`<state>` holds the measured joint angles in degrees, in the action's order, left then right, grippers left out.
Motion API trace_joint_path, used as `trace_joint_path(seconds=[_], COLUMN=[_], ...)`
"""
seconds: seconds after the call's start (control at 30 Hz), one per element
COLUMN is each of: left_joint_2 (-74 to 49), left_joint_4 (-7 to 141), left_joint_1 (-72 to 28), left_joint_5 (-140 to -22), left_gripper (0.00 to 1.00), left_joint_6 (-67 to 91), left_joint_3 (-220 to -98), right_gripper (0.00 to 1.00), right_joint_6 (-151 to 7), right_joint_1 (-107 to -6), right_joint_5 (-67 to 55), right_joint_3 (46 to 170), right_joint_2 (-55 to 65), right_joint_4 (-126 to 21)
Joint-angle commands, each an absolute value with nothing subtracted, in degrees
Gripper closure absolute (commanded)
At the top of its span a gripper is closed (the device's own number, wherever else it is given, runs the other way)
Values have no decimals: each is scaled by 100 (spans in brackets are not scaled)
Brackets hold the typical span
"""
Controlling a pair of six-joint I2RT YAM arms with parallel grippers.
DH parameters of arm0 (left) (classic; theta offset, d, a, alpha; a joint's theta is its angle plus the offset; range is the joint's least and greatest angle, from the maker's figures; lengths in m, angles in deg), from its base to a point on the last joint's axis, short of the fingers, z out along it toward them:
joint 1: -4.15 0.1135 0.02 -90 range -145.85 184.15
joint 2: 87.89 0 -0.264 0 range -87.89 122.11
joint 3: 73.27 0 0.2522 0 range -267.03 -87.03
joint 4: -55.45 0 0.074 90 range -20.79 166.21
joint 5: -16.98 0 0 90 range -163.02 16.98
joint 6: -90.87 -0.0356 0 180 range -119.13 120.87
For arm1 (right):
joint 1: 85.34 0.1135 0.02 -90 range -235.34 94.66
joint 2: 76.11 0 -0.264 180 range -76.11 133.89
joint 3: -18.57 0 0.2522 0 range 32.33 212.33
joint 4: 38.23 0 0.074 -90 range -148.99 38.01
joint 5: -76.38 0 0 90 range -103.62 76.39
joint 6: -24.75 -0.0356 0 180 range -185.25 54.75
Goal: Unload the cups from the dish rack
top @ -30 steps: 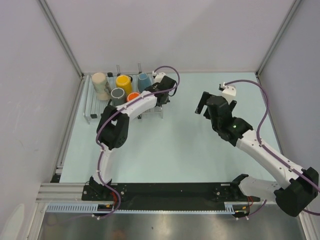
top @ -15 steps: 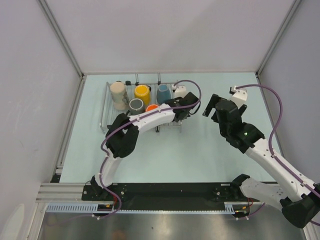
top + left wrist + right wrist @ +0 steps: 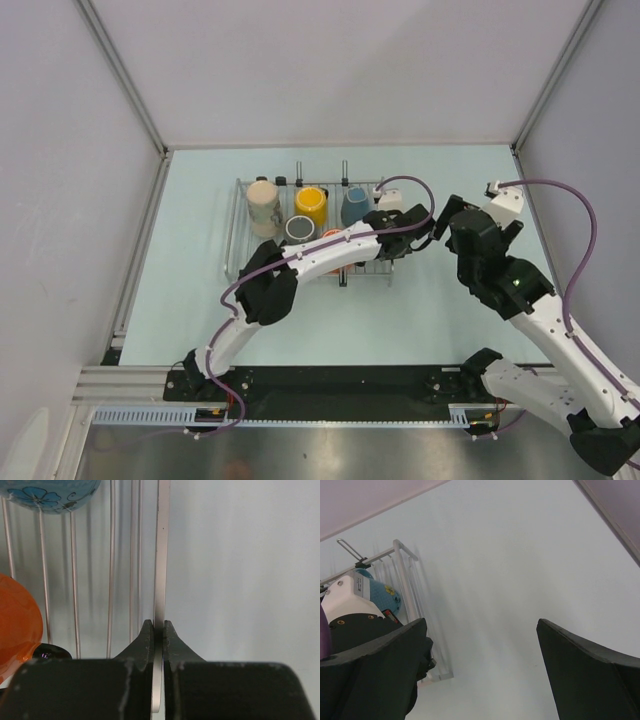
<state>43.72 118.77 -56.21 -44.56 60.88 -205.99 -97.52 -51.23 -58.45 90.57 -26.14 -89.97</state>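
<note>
As we look down from above the arm bases, a pale green tabletop [image 3: 300, 320] carries a flat rectangular silver wire dish rack [image 3: 237, 235] with thin parallel bars. At the rack's right edge, toward its near corner, the black two-finger left gripper [image 3: 157, 629] is pressed together on the rack's flat silver rim, pinching it between the fingertips. Off the rack's right side, close by but not touching it, the black two-finger right gripper [image 3: 481, 625] hangs with its fingers spread wide and nothing between them. In the rack's near row we see a small orange cup [image 3: 15, 625], mostly hidden under the left arm from above. A small dark grey cup [image 3: 299, 230] sits just to its left. Along the rack's far row, from left to right, sit a taller cream-beige cup [image 3: 263, 200], a small yellow cup [image 3: 311, 205] and a small light blue cup [image 3: 50, 492] painted with blue flowers.
</note>
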Motion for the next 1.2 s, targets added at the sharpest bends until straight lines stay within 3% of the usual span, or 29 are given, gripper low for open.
trace_joint_path(seconds=[0.0, 0.4, 1.17], left_joint_2=[4552, 4632, 4877], left_joint_4=[11799, 11790, 11738], left_joint_1=[-6229, -6484, -7073], left_joint_5=[-4956, -4894, -5131], left_gripper=[100, 100, 100], left_joint_6=[6810, 6740, 6802], left_joint_3=[-21008, -21026, -21298], right_gripper=[0, 0, 0], right_joint_6=[-10040, -9882, -9873], right_joint_1=[-5027, -5044, -5044], right_joint_5=[-5536, -6011, -5906], right_joint_3=[9323, 10149, 10247], right_joint_2=[-2724, -3533, -3348], right_joint_4=[-8750, -9356, -9392])
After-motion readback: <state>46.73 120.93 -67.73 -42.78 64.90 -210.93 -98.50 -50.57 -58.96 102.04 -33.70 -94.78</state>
